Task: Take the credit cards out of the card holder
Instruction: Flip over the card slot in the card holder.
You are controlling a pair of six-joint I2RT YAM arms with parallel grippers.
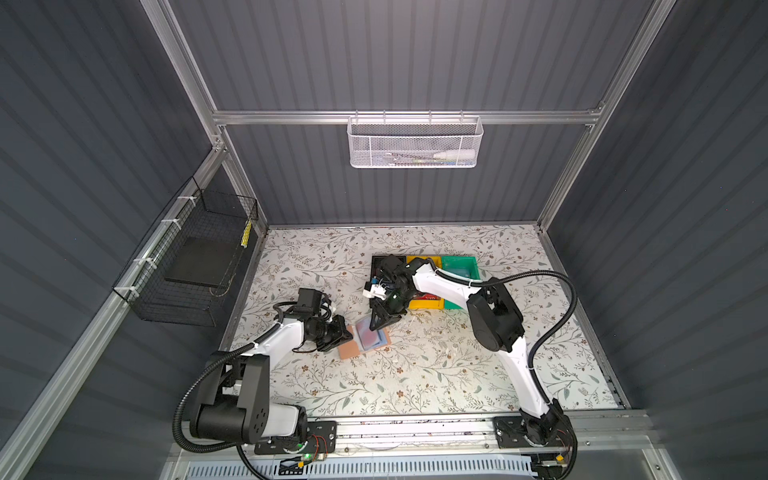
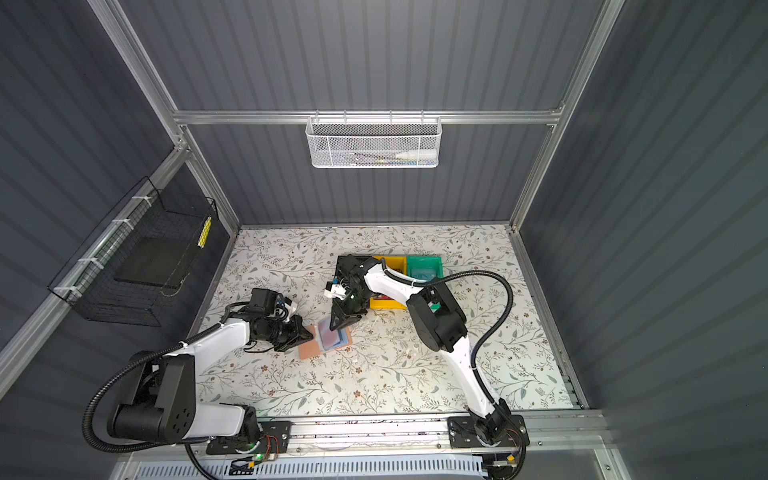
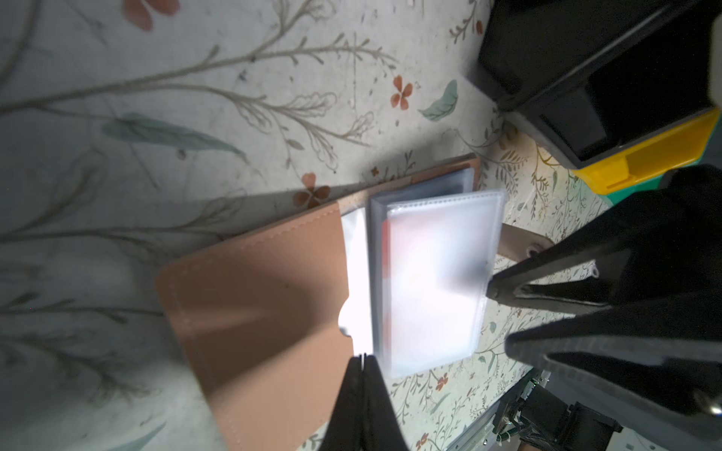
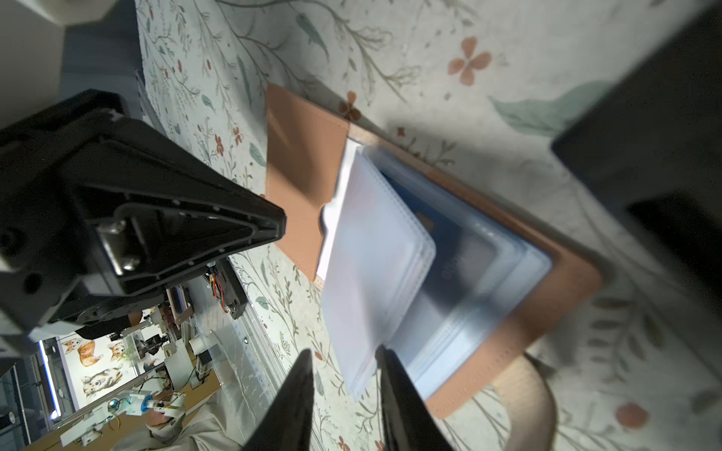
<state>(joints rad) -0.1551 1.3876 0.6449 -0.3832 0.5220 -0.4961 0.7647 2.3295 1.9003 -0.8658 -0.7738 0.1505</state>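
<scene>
Located the card holder [image 1: 351, 349] lying open and flat on the floral table [image 1: 415, 374], left of centre and just near of the row of bins. Found its tan flap on the left half and its translucent sleeves [image 3: 437, 281] fanned over the right half. Noted credit cards [image 1: 368, 334] inside the sleeves: a red edge behind the top leaf, a dark blue card [image 4: 441, 250] deeper in the stack.

Found the left gripper [image 3: 363, 357] fully closed, tips resting at the flap's inner edge by the white pocket; cannot tell whether anything is pinched.

Found the right gripper [image 4: 345, 353] with jaws partly apart at the sleeves' free edge. Noted the top leaf's corner lying between the fingers, the gap wider than the leaf, and one fingertip [image 3: 493, 289] touching that leaf.

Recorded a red card [image 1: 429, 297] in the yellow bin [image 1: 428, 306] and a teal card [image 2: 422, 274] in the green bin [image 2: 424, 259], far and right of the holder.
</scene>
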